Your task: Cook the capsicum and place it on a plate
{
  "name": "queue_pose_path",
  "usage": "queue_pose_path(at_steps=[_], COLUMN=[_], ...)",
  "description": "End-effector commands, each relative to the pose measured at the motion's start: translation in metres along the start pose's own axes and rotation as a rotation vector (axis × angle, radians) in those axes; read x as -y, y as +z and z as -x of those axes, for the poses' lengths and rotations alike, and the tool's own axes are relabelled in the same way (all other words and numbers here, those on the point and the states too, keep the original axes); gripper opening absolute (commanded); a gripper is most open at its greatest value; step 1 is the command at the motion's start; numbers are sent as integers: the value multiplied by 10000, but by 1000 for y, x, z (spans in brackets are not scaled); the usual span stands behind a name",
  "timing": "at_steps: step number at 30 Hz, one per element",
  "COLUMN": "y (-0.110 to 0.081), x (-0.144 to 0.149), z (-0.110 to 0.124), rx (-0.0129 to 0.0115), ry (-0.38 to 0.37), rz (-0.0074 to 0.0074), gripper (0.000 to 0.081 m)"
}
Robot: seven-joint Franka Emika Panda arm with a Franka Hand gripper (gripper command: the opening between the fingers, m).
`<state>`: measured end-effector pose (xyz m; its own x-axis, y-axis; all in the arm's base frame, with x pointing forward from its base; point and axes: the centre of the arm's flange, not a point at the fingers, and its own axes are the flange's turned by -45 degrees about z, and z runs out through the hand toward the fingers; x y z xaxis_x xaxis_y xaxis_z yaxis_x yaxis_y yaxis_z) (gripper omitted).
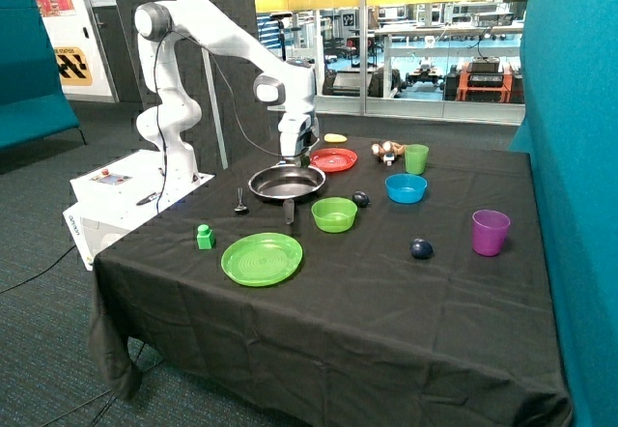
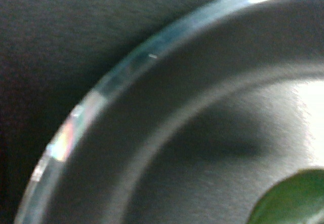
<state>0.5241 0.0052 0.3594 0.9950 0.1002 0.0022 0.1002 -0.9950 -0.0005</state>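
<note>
A dark green capsicum is held in my gripper above the grey frying pan, near its shiny rim, in the wrist view. In the outside view the pan sits on the black tablecloth and my gripper is above its far rim, holding the capsicum. The red-orange plate lies just behind the pan, toward the green cup, with nothing on it.
In front of the pan are a green bowl and a large green plate. A light green cube, a blue bowl, a green cup, a purple cup and two dark blue balls stand around.
</note>
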Motion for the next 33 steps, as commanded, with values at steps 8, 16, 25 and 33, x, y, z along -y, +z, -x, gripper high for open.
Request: queue_pose_path(at_steps=[8, 16, 25, 33], y=[-22, -26, -29, -33], x=[60, 81, 107, 147], z=[-15, -19, -22, -23], rx=[22, 22, 22, 23], ry=[-1579, -2069, -2740, -3967], rz=[3, 2, 2, 0], gripper=[0, 0, 0, 0])
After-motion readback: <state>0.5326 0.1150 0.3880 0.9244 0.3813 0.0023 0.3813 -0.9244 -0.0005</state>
